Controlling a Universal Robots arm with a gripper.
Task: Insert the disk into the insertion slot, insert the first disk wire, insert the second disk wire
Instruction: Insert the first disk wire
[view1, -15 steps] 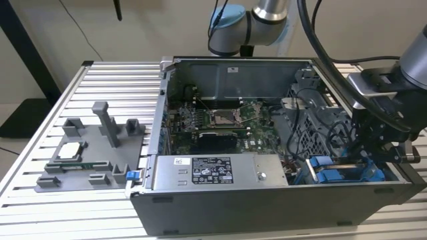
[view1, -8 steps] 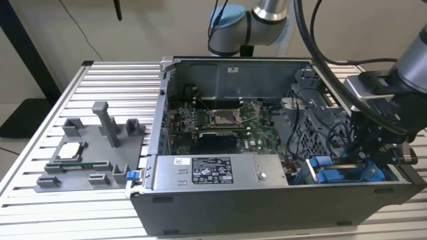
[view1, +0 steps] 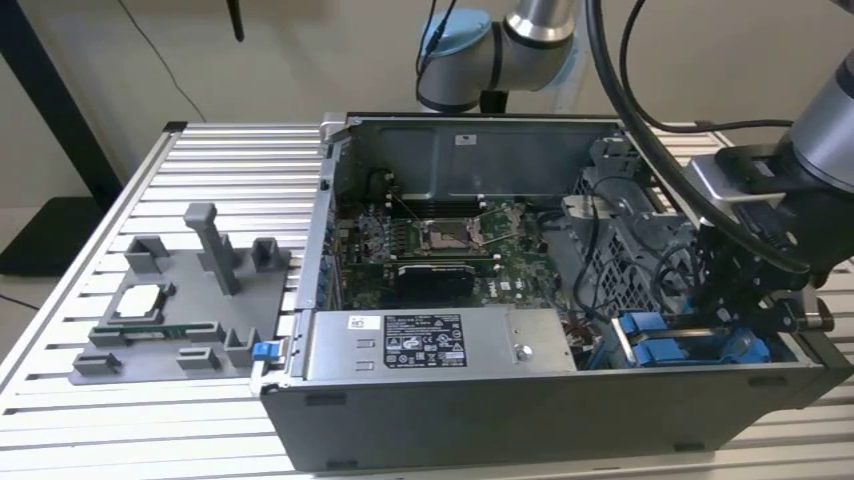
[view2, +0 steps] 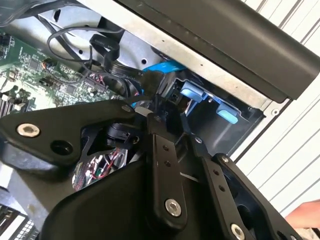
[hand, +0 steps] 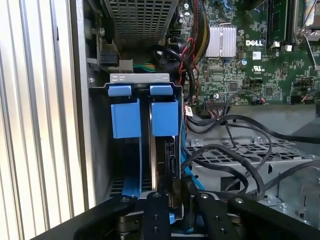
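Two blue latch tabs (hand: 164, 117) stand ahead of your gripper (hand: 176, 202), at the far end of the insertion slot (hand: 140, 78). The disk (hand: 169, 160) appears to sit edge-on inside that slot, directly in front of the tool, its long axis running straight away from it. Whether the gripper is clamped on anything, you cannot tell. Dark cables (hand: 235, 155) crowd just beside it.
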